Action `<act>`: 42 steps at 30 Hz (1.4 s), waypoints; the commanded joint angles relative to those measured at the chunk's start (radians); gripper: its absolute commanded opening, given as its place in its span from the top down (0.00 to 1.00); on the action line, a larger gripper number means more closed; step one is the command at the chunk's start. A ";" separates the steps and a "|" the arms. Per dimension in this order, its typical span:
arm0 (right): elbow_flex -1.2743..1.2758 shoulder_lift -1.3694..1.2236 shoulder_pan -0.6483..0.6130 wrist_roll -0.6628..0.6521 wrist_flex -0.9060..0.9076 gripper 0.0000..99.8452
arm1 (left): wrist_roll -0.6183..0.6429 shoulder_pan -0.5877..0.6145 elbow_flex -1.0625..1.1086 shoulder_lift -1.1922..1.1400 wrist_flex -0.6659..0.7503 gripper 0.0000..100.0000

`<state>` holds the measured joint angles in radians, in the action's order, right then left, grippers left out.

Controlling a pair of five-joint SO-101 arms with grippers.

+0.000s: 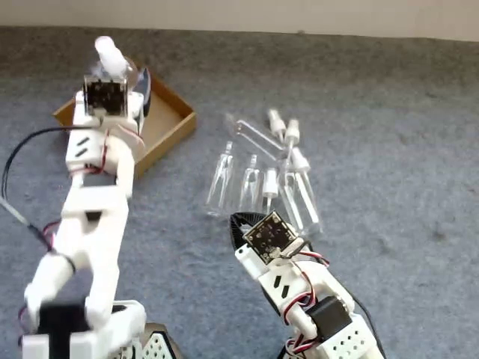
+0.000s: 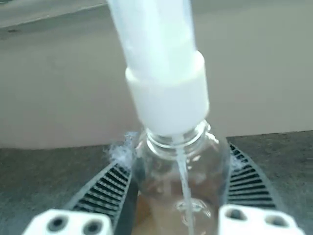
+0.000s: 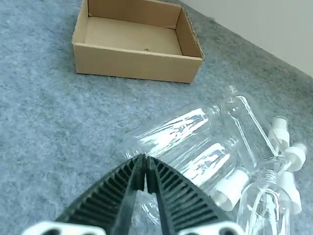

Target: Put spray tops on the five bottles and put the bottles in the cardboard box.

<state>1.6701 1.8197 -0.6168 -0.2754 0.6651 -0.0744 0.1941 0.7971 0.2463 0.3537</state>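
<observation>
Left end effector (image 2: 178,205): pinching the held bottle (image 2: 181,166) by its clear body, fingers on either side; upper left of the high view, above the cardboard box (image 3: 132,63).
Spray top (image 2: 166,88): on the held bottle's neck, dip tube down inside; looks cocked to one side, so probably not fully seated.
Right end effector (image 3: 145,164): fingers pressed together, nothing between them; lower centre of the high view, just short of the loose bottles (image 3: 176,132).
Loose bottles: four, lying on the grey carpet (image 1: 389,97), right of the box, close together; loose spray tops (image 3: 281,129) at their far ends, seated or not cannot tell.
Box: open, nothing inside visible.
Stage: likely first bottle about to go in; four left.
Risk: release from height could bounce the bottle onto a wall or out.
Risk: a crooked top could pop off on landing.
Risk: the shut right end effector could roll the round bottles away.
</observation>
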 commanded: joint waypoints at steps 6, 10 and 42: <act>0.110 0.018 0.012 0.000 0.024 1.00 | 0.161 0.085 -0.441 -0.389 0.035 0.90; 0.110 0.018 0.012 0.000 0.030 1.00 | 0.161 0.084 -0.570 -0.545 0.034 0.90; 0.108 0.018 0.012 -0.005 0.030 1.00 | 0.161 0.084 -1.331 -1.141 -0.427 0.90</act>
<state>1.6701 1.8197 -0.6168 -0.2754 0.6928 0.0806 0.2662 -0.4795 -0.9152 -0.0683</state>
